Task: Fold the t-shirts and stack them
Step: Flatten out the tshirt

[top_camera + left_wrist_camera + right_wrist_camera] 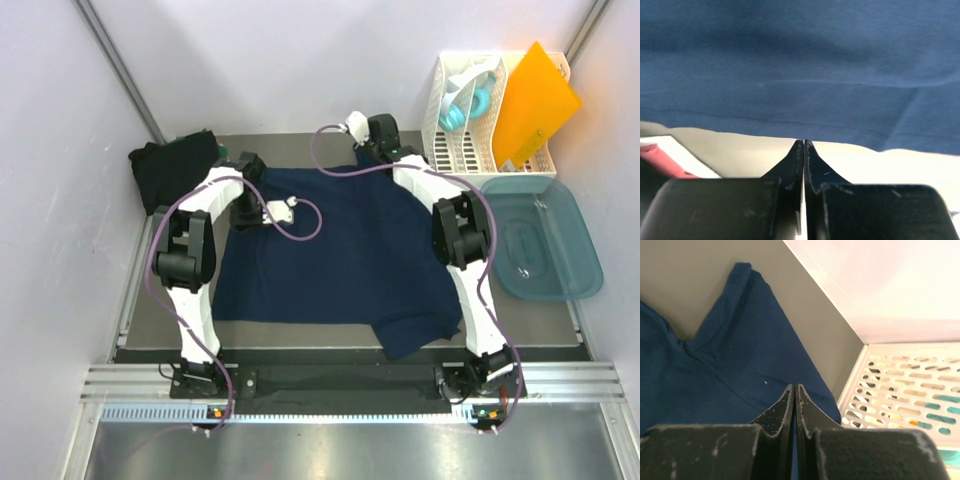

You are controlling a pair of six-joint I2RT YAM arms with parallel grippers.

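Above t-shirt point(740, 365): right end effector point(795, 386) closed.

Pale walls point(300, 60), perhaps grey tabletop point(530, 322)

— What's on the grey table point(280, 150)?
— A navy t-shirt point(340, 250), spread flat across the middle.
— And around it?
— A heap of dark shirts point(170, 170) at its far left corner, a white slotted rack point(455, 150) beyond its far right corner, and a teal tub point(545, 240) to its right.
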